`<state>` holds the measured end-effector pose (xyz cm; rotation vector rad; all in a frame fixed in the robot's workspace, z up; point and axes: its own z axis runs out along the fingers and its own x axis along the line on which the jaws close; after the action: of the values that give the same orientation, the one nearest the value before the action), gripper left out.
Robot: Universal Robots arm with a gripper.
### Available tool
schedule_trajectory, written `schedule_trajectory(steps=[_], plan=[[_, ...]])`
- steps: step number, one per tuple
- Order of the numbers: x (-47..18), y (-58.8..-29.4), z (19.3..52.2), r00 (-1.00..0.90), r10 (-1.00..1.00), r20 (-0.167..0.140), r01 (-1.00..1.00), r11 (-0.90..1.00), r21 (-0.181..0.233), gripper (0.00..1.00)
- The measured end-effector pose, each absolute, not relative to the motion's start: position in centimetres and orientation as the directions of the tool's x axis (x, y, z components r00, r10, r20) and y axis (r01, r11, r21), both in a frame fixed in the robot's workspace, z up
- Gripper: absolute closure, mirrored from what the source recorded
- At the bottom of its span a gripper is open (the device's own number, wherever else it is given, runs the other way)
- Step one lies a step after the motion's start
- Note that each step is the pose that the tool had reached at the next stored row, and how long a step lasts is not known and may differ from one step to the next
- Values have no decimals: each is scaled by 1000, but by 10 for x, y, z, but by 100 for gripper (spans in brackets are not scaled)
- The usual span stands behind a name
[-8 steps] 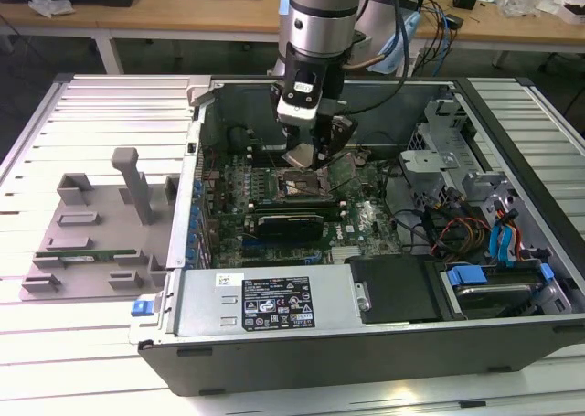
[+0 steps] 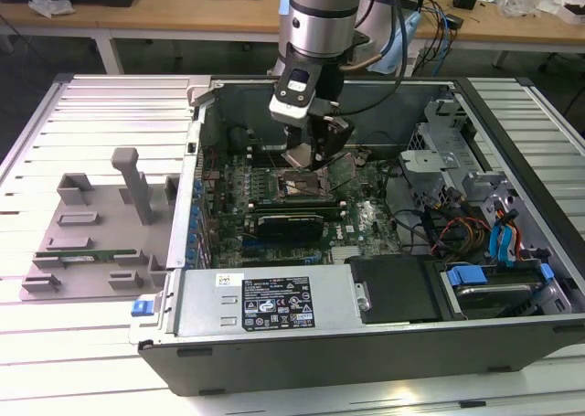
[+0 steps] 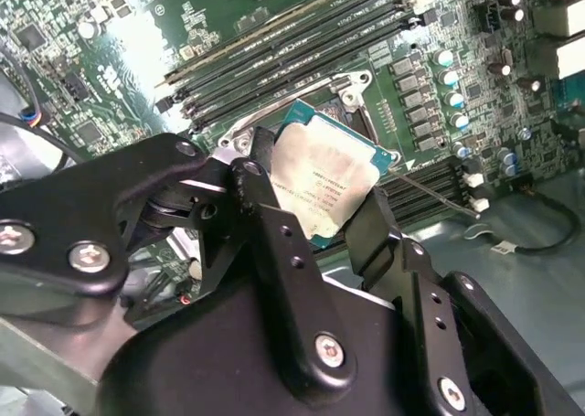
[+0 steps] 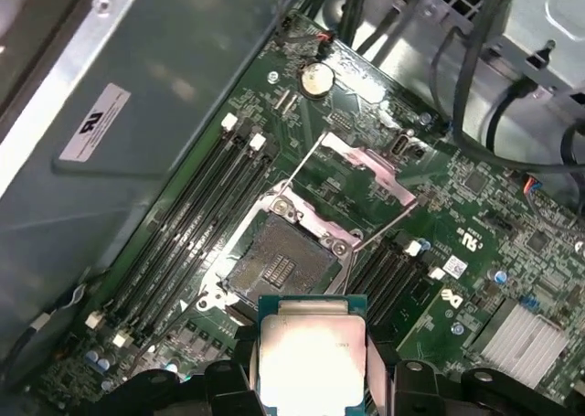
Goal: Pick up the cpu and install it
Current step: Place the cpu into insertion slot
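Jaws around cpu (image 4: 311,357), seemingly just above socket (image 4: 279,261) (memory slots (image 4: 196,217) alongside)

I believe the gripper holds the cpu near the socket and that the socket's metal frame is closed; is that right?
Not quite: the first wrist view shows the frame swung open, leaving the socket bare. The gripper does hold the cpu near it.

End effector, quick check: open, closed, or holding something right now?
End effector: closed on the cpu, gripped by its edges; the socket is empty.
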<state>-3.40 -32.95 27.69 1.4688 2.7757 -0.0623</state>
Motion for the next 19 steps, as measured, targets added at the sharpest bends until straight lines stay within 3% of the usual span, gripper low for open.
schedule_trajectory(steps=[19], plan=[[-34, -330, 276, -303, 953, -19, 953, 302, -35, 45]])
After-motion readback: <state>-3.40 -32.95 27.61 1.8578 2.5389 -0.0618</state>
